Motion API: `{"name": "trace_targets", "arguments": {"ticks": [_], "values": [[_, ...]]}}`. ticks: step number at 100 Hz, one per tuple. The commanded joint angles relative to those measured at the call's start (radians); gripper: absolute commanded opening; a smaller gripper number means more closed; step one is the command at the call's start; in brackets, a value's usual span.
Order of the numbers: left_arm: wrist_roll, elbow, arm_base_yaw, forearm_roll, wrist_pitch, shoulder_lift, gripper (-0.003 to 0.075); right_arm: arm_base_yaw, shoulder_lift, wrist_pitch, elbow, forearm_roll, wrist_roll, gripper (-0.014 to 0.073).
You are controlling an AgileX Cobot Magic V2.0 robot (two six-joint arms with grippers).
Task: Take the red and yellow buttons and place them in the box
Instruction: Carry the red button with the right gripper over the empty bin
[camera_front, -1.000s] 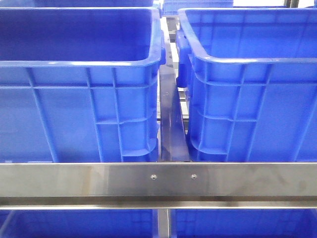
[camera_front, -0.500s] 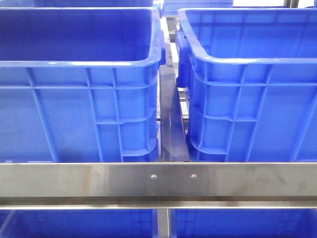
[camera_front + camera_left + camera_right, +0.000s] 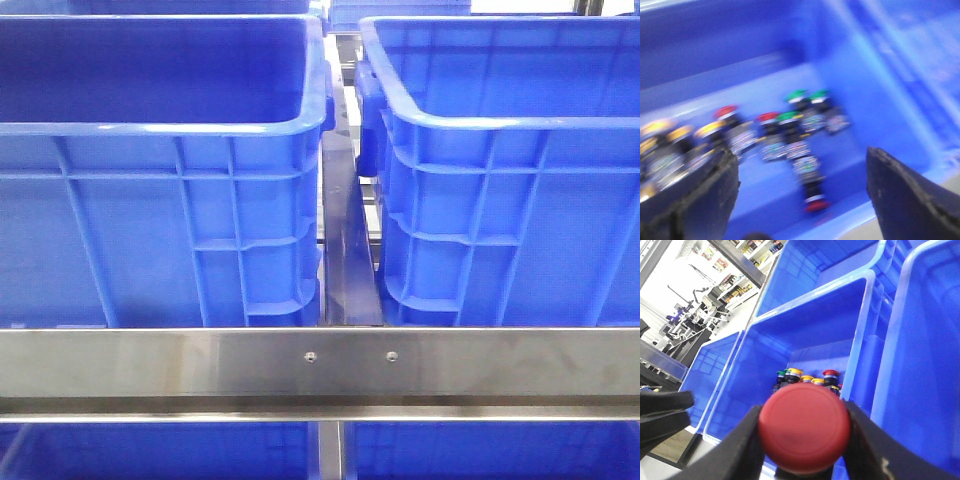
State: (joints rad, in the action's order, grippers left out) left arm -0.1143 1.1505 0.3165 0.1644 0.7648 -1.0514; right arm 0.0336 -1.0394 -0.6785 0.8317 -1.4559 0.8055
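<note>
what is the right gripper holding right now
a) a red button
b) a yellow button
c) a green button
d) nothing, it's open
a: in the right wrist view the right gripper is closed on a red button, its round dark-red top filling the space between the two fingers, above a blue crate that holds more buttons.

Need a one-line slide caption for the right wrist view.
Right gripper clamps a red button above a blue crate holding more buttons.
</note>
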Motion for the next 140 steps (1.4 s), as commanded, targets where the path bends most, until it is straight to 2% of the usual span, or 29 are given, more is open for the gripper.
{"name": "trace_targets", "arguments": {"ticks": [1, 25, 39, 47, 54, 66, 83, 89, 106, 140], "values": [[0.013, -0.047, -0.072, 0.013, -0.092, 0.113, 0.0480, -0.004, 0.011, -0.001, 0.037, -0.060, 0.017, 0.0108], [0.013, -0.255, -0.219, 0.011, -0.121, 0.368, 0.0480, -0.004, 0.011, -0.001, 0.037, -0.060, 0.017, 0.0108], [0.013, -0.346, -0.248, 0.009, -0.123, 0.502, 0.0479, -0.004, 0.011, -0.001, 0.037, -0.060, 0.023, 0.0108], [0.013, -0.383, -0.248, 0.003, -0.125, 0.565, 0.0453, -0.004, 0.011, -0.001, 0.037, -0.060, 0.023, 0.0108], [0.013, -0.404, -0.248, 0.000, -0.125, 0.610, 0.0397, -0.004, 0.011, 0.004, 0.037, -0.060, 0.025, 0.0108], [0.013, -0.419, -0.248, 0.000, -0.125, 0.657, 0.0235, -0.004, 0.011, 0.062, 0.037, -0.060, 0.050, 0.0108], [0.013, -0.419, -0.248, 0.000, -0.125, 0.667, -0.0022, -0.004, 0.010, 0.265, 0.037, -0.060, 0.168, 0.0108], [0.013, -0.419, -0.248, 0.000, -0.125, 0.667, -0.0019, -0.004, 0.007, 0.365, 0.037, -0.061, 0.215, 0.0108], [0.013, -0.419, -0.248, 0.000, -0.125, 0.667, -0.0019, -0.004, -0.040, 0.534, 0.049, -0.061, 0.334, 0.0108], [0.013, -0.419, -0.248, 0.000, -0.125, 0.667, -0.0019, 0.008, -0.343, 0.639, 0.178, -0.061, 0.496, 0.0108]]}}
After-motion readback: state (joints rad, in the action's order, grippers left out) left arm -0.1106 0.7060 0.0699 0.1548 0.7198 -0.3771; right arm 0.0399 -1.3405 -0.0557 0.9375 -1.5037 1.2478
